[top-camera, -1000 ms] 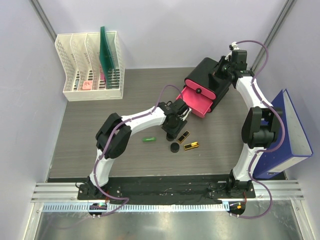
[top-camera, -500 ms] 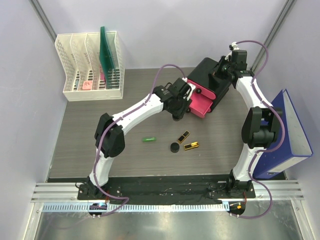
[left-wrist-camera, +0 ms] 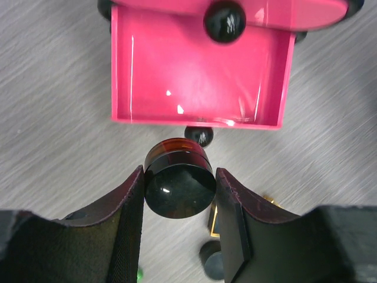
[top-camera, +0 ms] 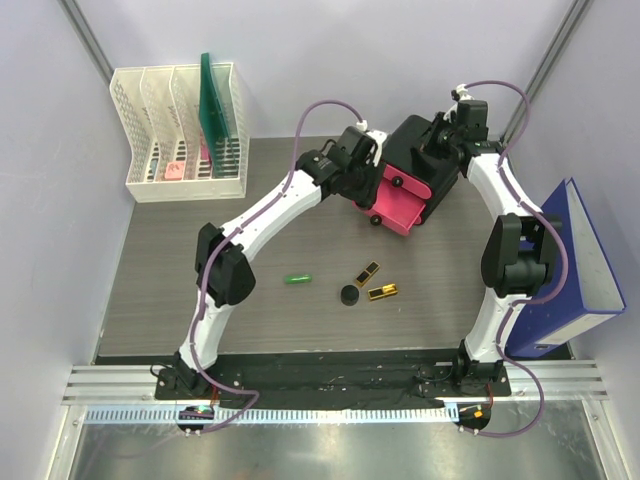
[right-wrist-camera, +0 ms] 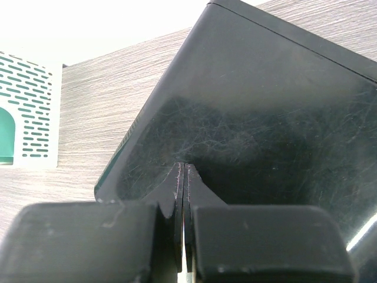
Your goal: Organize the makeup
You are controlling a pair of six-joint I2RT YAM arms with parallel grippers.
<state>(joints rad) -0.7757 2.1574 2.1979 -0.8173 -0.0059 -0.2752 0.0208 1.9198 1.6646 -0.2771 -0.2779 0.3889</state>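
Clasping black compact (left-wrist-camera: 179, 193), left hand (left-wrist-camera: 179, 177) partly cropped.

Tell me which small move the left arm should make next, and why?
Probably carry the black compact a little to the right, until it is over the open pink drawer, and then let go. The left fingers hold it by its sides, and in the wrist view it sits just short of the drawer's near wall.

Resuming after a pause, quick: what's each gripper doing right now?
Left gripper: closed on a black round compact.
Right gripper: shut, empty, tips at the black box.
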